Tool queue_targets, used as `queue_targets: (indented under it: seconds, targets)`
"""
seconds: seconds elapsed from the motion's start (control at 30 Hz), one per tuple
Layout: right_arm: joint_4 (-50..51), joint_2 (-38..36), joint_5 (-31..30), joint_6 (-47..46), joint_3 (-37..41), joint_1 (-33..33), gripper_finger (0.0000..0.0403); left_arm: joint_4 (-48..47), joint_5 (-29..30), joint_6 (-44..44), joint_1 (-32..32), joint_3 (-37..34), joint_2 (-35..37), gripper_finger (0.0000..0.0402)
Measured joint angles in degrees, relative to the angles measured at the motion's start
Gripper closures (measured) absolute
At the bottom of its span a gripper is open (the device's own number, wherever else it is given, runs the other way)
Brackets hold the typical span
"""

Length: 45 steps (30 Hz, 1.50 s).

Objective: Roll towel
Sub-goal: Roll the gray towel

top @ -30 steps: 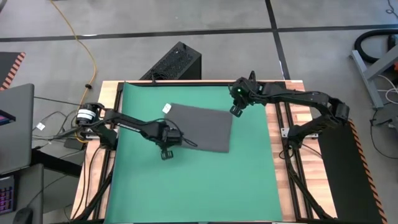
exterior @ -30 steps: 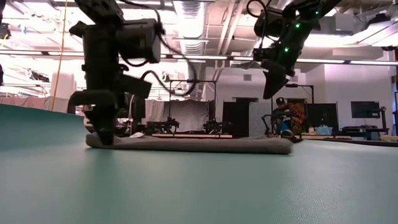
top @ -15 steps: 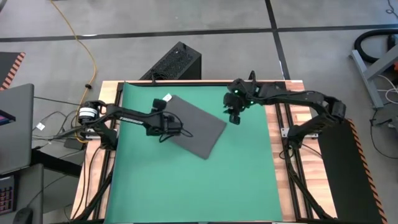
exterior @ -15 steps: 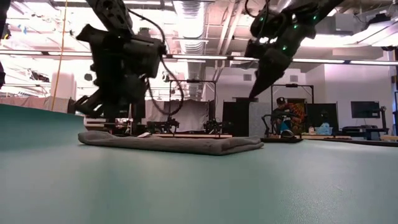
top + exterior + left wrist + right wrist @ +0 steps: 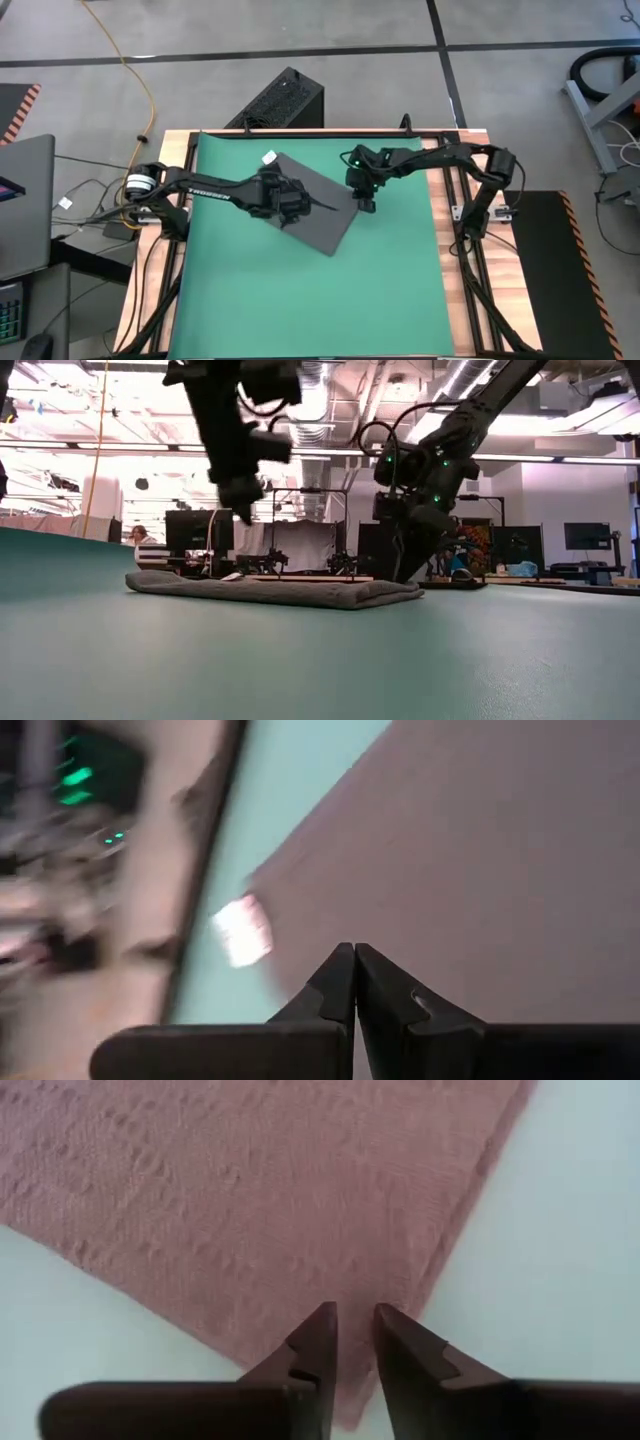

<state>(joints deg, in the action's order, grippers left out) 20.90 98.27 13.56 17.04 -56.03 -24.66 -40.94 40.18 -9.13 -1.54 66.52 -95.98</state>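
Note:
The dark grey towel (image 5: 330, 228) lies flat and askew on the green mat (image 5: 300, 300), its white tag (image 5: 268, 157) at the far left corner. It also shows in the low view (image 5: 280, 592). My left gripper (image 5: 292, 212) is shut and empty, raised above the towel's middle (image 5: 240, 490); its shut tips (image 5: 353, 952) point at the cloth near the tag (image 5: 243, 930). My right gripper (image 5: 365, 200) is low at the towel's right corner (image 5: 350, 1410), its fingers a narrow gap apart (image 5: 357, 1318). My right gripper points down over the towel's right corner (image 5: 420, 1270), one finger (image 5: 318, 1335) above the cloth. The towel lies flat on the mat. I cannot tell whether the fingertips touch it.
The mat covers most of the wooden table (image 5: 470, 250). A black box (image 5: 285, 98) stands on the floor beyond the far edge. The mat's near half lies bare. People sit in the room behind (image 5: 455, 550).
My left gripper has dragged the towel's left part toward the far edge, turning the towel about on the mat, then gone right over the towel and risen clear. My right gripper has gone left and down to the towel's right corner.

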Motion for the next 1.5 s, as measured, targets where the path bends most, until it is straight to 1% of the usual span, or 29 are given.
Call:
queue_targets:
  seconds: [0.1,0.17,0.23,0.3,0.43,0.57,0.7,0.87,0.97,1.07,1.2,1.27,1.37,1.4,1.43,1.5]
  targets:
    - [1.61,-0.68,-0.17,-0.56,-0.02,-0.12,0.0333,10.04,-7.46,0.57,2.14,0.00,0.00,0.0401]
    - [2.52,-1.40,-0.42,-2.41,-0.04,0.30,0.0343,16.15,-11.08,1.12,3.33,0.00,-0.38,0.0401]
    - [3.99,-1.67,-1.82,-3.80,-0.04,1.31,0.0352,19.66,-13.38,0.83,4.40,0.00,-0.79,0.0401]
    - [4.71,-1.59,-4.36,-4.49,0.37,2.73,0.0360,21.91,-14.06,-0.83,5.21,0.00,-1.57,0.0401]
    - [2.33,-1.58,-5.93,-7.20,3.57,6.47,0.0376,20.67,-12.55,-5.08,6.72,-0.11,-1.73,0.0401]
    - [1.81,-1.98,-6.62,-12.47,5.65,10.86,0.0386,20.38,-10.55,-6.76,8.21,-0.11,-1.70,0.0401]
    - [2.12,-2.59,-6.55,-20.01,5.96,16.80,0.0381,18.76,-12.70,-7.52,9.89,-0.09,-1.70,0.0401]
    - [-1.84,-3.40,-6.08,-28.20,6.12,24.98,0.0371,15.27,-13.38,-10.55,12.77,-0.09,-1.70,0.0401]
    - [-3.25,-3.53,-5.77,-27.75,4.60,28.75,0.0372,14.76,-13.97,-11.93,15.00,-0.57,-1.67,0.0401]
    - [-2.80,-3.79,-9.54,-23.54,2.74,29.88,0.0371,17.84,-12.37,-13.84,17.60,-2.11,-1.63,0.0401]
    - [-2.57,-4.23,-9.25,-18.38,0.38,29.24,0.0356,22.98,-10.17,-16.31,20.88,-2.97,-1.42,0.0401]
    - [-3.33,-4.29,-9.27,-15.18,-0.50,28.93,0.0349,23.99,-6.37,-18.96,22.51,-3.02,-1.40,0.0401]
    - [-9.02,-3.24,-9.26,-12.25,-0.50,27.54,0.0349,24.16,3.51,-24.41,24.88,-3.02,-1.45,0.0401]
    - [-9.92,-2.65,-9.28,-12.25,-0.52,26.89,0.0352,24.15,5.63,-26.53,25.43,-3.02,-1.72,0.0401]
    - [-10.04,-2.14,-9.40,-12.35,-0.50,26.26,0.0357,24.56,6.84,-28.15,25.86,-3.02,-2.41,0.0401]
    - [-10.59,-0.76,-9.73,-12.46,-0.48,25.28,0.0369,27.35,6.37,-29.55,26.70,-3.06,-4.57,0.0401]
